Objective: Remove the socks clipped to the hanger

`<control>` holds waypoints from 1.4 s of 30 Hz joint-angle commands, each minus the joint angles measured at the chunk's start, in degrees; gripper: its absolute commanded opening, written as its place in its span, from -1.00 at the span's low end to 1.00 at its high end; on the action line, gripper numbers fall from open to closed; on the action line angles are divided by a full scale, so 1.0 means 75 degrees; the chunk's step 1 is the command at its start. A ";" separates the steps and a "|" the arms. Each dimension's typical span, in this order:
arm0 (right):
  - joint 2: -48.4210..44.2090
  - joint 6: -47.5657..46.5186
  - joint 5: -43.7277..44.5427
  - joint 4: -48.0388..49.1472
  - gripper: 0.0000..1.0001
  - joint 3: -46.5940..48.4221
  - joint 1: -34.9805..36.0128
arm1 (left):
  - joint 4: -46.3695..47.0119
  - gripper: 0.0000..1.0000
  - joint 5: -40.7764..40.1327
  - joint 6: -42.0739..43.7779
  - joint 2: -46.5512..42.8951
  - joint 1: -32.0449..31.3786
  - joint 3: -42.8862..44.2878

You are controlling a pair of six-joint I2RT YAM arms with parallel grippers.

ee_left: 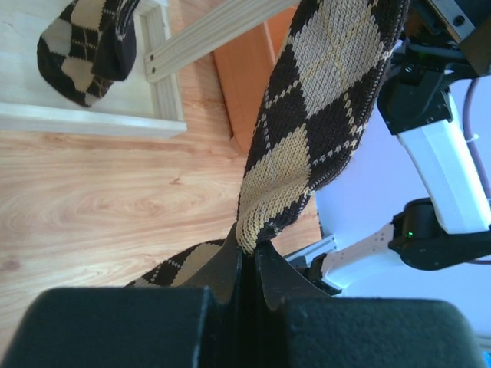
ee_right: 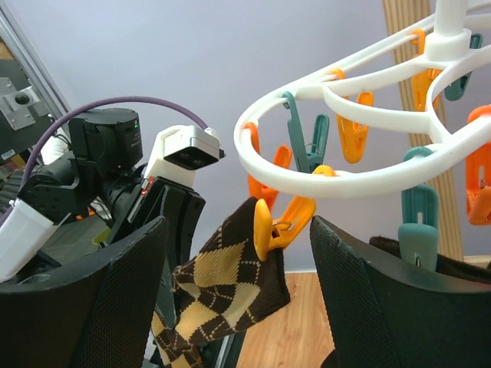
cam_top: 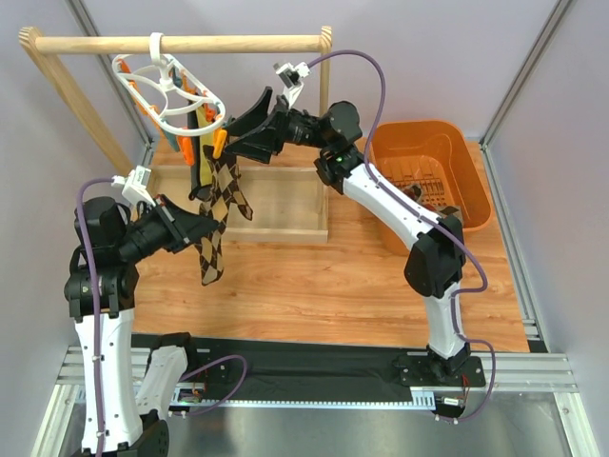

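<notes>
The white ring hanger (cam_top: 166,90) hangs by its hook from the wooden rail, with orange and teal clips under it. An argyle sock (cam_top: 221,205) hangs from an orange clip (ee_right: 280,226). My left gripper (cam_top: 211,226) is shut on this sock's lower part, and the fabric is pinched between the jaws (ee_left: 249,245). My right gripper (ee_right: 238,230) is open, with one finger on each side of the orange clip and the sock's cuff (ee_right: 230,284). A second argyle sock (ee_left: 88,46) and a black sock (cam_top: 200,162) hang beside it.
The wooden rail frame (cam_top: 181,44) stands at the back left, its flat base tray (cam_top: 281,205) under the socks. An orange basket (cam_top: 476,200) sits at the right, close to the right arm's elbow. A black mat (cam_top: 314,367) lies along the near edge.
</notes>
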 commanded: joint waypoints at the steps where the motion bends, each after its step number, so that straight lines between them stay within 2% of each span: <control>1: 0.0353 0.0624 -0.0296 0.0364 0.51 0.0629 0.0017 | 0.0462 -1.00 0.0433 -0.0354 -0.0050 0.0060 -0.0015; 11: 0.0634 0.0659 -0.0331 0.0376 0.51 0.1028 0.0216 | 0.0838 -1.00 0.0750 -0.0531 -0.0073 0.0060 -0.0190; 15: 0.0846 0.1091 -0.0378 0.0633 0.49 0.1344 0.0252 | 0.0861 -1.00 0.0774 -0.0530 -0.0073 0.0060 -0.0272; 19: 0.0940 0.1304 -0.0319 0.0891 0.39 0.1439 0.0252 | 0.0885 -1.00 0.0797 -0.0519 -0.0062 0.0071 -0.0272; 24: 0.0952 0.1421 -0.0191 0.0904 0.16 0.1498 0.0264 | 0.0908 -1.00 0.0786 -0.0507 -0.0050 0.0060 -0.0342; 31: 0.0998 0.1480 -0.0073 0.0798 0.05 0.1603 0.0275 | 0.1014 -1.00 0.0797 -0.0542 -0.0062 0.0071 -0.0460; 36: 0.1045 0.1597 0.0079 0.0635 0.11 0.1778 0.0299 | 0.1061 -1.00 0.0774 -0.0542 -0.0085 0.0060 -0.0612; 39: 0.1092 0.1597 0.0150 0.0470 -0.07 0.1872 0.0334 | 0.1061 -1.00 0.0727 -0.0530 -0.0085 0.0060 -0.0624; 40: 0.1104 0.1586 0.0161 0.0423 -0.22 0.1884 0.0334 | 0.1072 -1.00 0.0715 -0.0519 -0.0097 0.0060 -0.0624; 42: 0.1116 0.1585 0.0150 0.0341 -0.39 0.1884 0.0345 | 0.1061 -1.00 0.0669 -0.0495 -0.0085 0.0060 -0.0636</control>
